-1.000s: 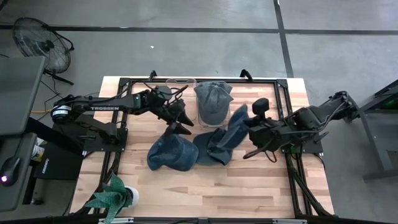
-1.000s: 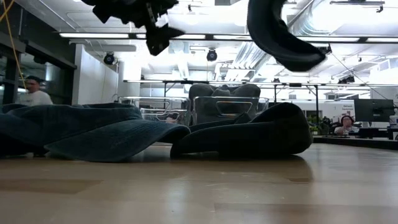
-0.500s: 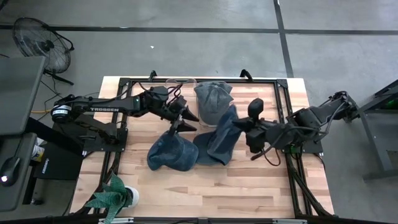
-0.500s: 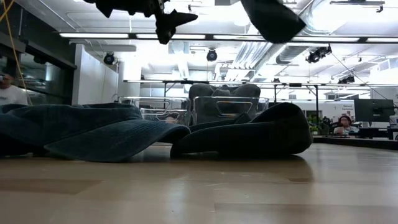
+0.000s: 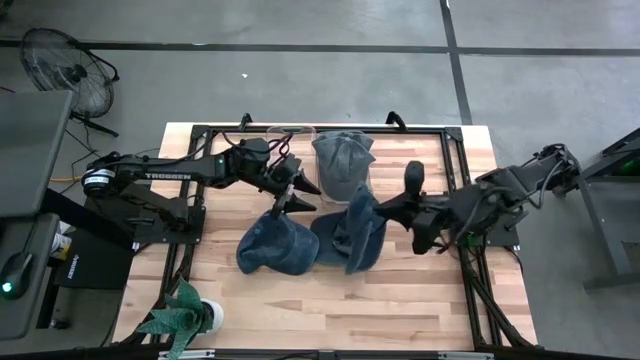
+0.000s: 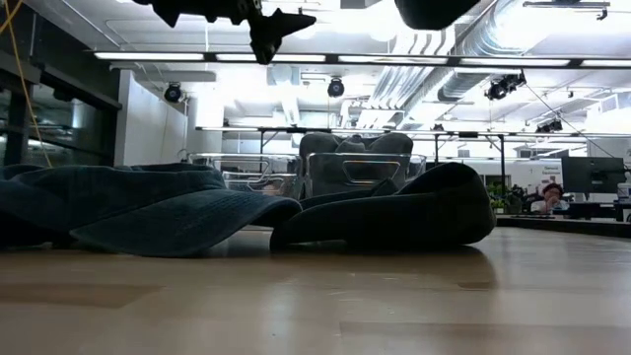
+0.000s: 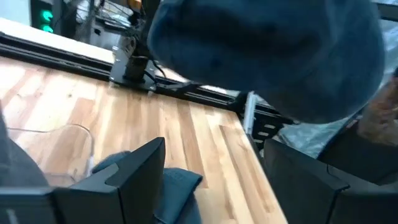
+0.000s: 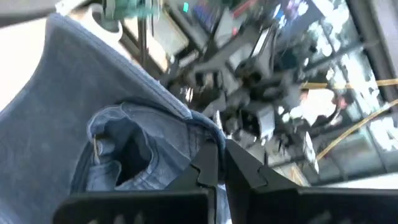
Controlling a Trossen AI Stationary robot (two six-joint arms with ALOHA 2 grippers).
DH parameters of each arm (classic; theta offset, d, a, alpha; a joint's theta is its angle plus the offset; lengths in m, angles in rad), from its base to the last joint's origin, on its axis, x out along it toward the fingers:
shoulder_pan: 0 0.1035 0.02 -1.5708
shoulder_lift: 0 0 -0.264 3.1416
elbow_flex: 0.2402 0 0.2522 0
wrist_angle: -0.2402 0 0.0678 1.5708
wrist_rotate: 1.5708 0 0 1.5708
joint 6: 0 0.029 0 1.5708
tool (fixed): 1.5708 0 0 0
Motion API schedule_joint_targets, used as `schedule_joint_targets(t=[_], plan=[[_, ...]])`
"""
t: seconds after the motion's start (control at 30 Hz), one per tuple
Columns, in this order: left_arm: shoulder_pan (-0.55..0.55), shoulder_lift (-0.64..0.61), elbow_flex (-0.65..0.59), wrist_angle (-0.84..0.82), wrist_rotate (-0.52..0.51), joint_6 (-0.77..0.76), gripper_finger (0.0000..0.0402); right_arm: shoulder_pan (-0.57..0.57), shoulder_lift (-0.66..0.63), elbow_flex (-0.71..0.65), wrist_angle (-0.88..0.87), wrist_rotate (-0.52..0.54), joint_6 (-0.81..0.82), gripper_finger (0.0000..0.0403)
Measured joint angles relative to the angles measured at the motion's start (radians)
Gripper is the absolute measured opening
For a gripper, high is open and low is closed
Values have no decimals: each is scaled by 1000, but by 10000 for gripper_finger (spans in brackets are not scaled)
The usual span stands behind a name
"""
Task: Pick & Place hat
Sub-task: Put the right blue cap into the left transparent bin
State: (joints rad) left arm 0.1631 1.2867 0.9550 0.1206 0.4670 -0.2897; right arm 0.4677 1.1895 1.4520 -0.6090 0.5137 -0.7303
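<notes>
I see several blue denim hats. One hat sits in a clear bin at the far side. Two lie on the table: the left hat and the middle hat. My right gripper is shut on a fourth hat, high above the middle one. My left gripper hovers open between the bin and the left hat, touching nothing. My right gripper pinches the held hat by its rim, where the paler inside of the denim shows beside the fingers. The fingers come roughly level from the table's right side. The hat hangs below and beyond them, lifted clear of the hats on the table.
A black metal frame runs round the work area. A small potted plant stands at the near left corner. Bare wood lies along the near edge. People sit at desks in the room behind.
My right gripper has risen and moved toward the table's left, carrying the hat. The hat has gone up almost out of the low view and now hangs over the middle hat. My left gripper has lifted a little and tipped its fingers toward level.
</notes>
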Motion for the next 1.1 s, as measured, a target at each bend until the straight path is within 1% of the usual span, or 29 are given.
schedule_joint_targets(t=[0.13, 0.2, 0.3, 0.37, 0.43, 0.6, 0.7, 0.8, 1.0, 1.1], plan=[[0, 39, -3, 32, -26, 15, 271, -27, -80, -88, 142, -116, -54, 3], [0, 77, 1, 120, -19, 23, 271, -38, -124, -135, 215, -192, -79, 3], [0, 131, -3, 227, 50, 18, 271, -65, -187, -207, 341, -302, -110, 3], [0, 173, 0, 345, 92, 13, 271, -80, -228, -254, 410, -361, -123, 3], [0, 206, 0, 421, 136, -4, 271, -99, -266, -297, 469, -418, -127, 3], [0, 271, 0, 631, 178, -38, 271, -147, -333, -381, 612, -565, -126, 3], [0, 320, 8, 778, 183, -74, 271, -184, -342, -420, 712, -644, -123, 3], [0, 375, 46, 876, 199, -108, 271, -229, -326, -433, 775, -704, -102, 3], [0, 473, 165, 902, 251, -139, 271, -303, -284, -432, 817, -798, -24, 3], [0, 507, 220, 907, 289, -140, 271, -320, -275, -432, 831, -812, 9, 3]])
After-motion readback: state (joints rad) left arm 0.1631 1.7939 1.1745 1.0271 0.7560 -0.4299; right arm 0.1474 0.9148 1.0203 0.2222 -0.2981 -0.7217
